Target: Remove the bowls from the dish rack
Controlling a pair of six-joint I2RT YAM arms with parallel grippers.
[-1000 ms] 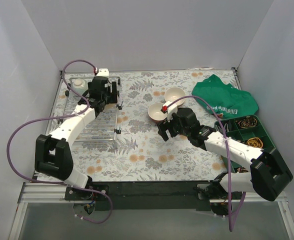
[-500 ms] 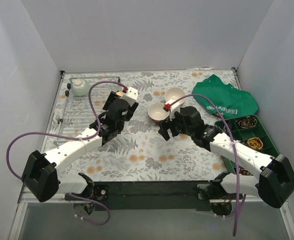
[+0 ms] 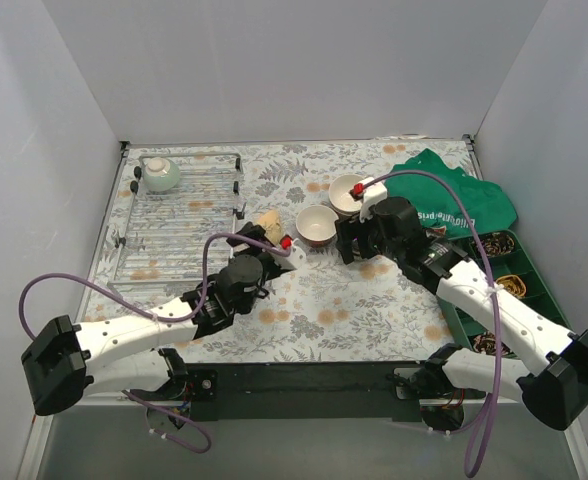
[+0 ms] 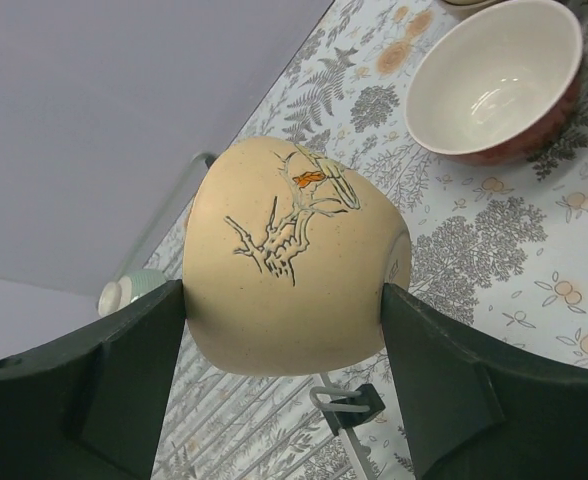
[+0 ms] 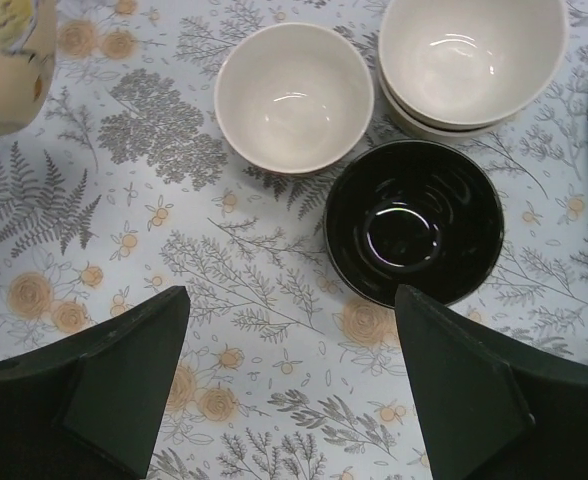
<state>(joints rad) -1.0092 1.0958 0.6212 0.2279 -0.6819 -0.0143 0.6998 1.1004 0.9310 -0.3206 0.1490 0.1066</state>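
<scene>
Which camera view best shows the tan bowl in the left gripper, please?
The left wrist view: the tan bowl sits mid-frame, its etched branch pattern clear, clamped in the left gripper. The top view shows only a tan sliver beyond the gripper; the right wrist view catches just its edge in the top-left corner.

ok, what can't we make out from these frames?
- Glossy black ceramic bowl: top view, hidden under the right arm.
- Stacked cream ceramic bowls: right wrist view, cut by top edge; count unclear.
- Pale mint ceramic bowl: top view, too small to tell upright from inverted.
</scene>
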